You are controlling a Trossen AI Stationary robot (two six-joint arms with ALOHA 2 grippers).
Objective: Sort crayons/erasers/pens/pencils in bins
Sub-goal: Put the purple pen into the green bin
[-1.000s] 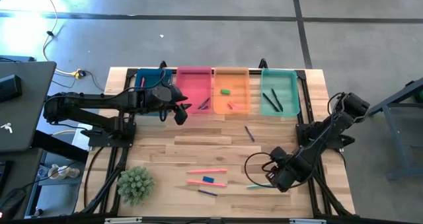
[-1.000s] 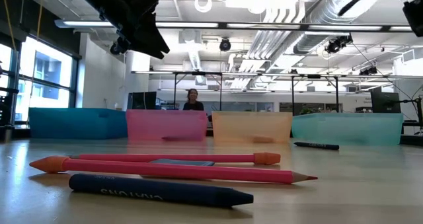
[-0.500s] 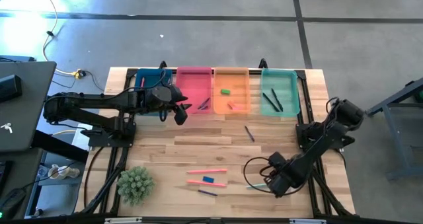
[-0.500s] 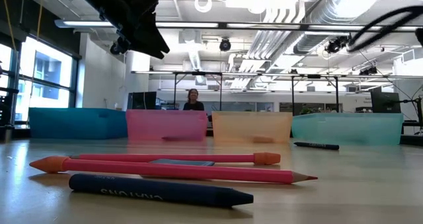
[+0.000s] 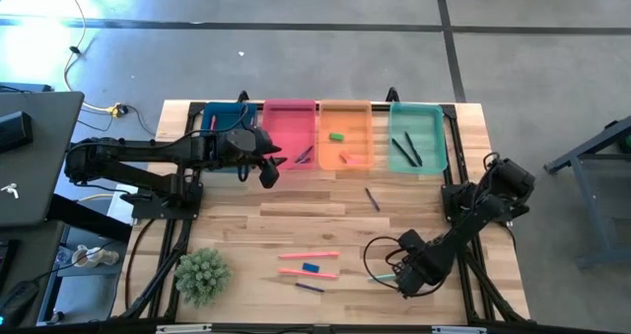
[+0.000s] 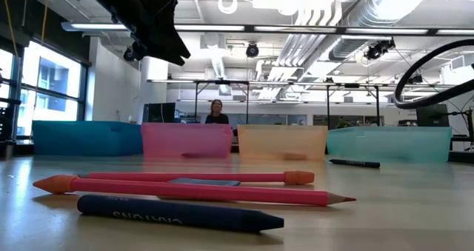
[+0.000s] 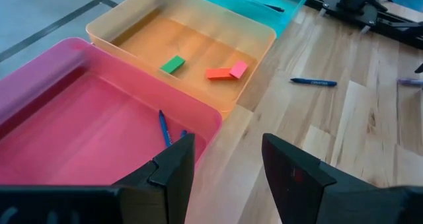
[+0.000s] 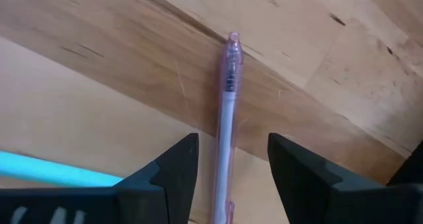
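Right claw (image 8: 228, 178) sat low over the wooden surface (image 5: 414, 201) at about 5 o'clock in the overhead view, fingers spread and holding nothing. A clear pinkish pen (image 8: 228, 118) lay flat directly between the fingers, running lengthwise away from the wrist; a light-blue stick (image 8: 59, 171) lay just beside it. Whether the fingertips touched the wood could not be told.

Left claw (image 7: 228, 164) hung parted and empty above the near edge of the pink bin (image 7: 39, 85), at about 11 o'clock.

Bins stood in a row along 12 o'clock: blue bin (image 5: 222, 117), pink, orange bin (image 5: 345, 152), teal bin (image 5: 434, 127). The orange bin held a green eraser (image 7: 172, 65) and a pink-red eraser (image 7: 238, 69), the latter touching an orange eraser. A blue eraser (image 5: 311, 268) remained loose at about 6 o'clock, between two pink pencils (image 5: 309, 255), a dark crayon (image 6: 178, 213) just beside them. One more dark stick (image 5: 372, 198) lay near centre.

Handling, as judged: the pen looked light, rigid, smooth-barrelled, likely to roll or slip. Best taken at mid-barrel, fingers across its width, pinched close to the wood.
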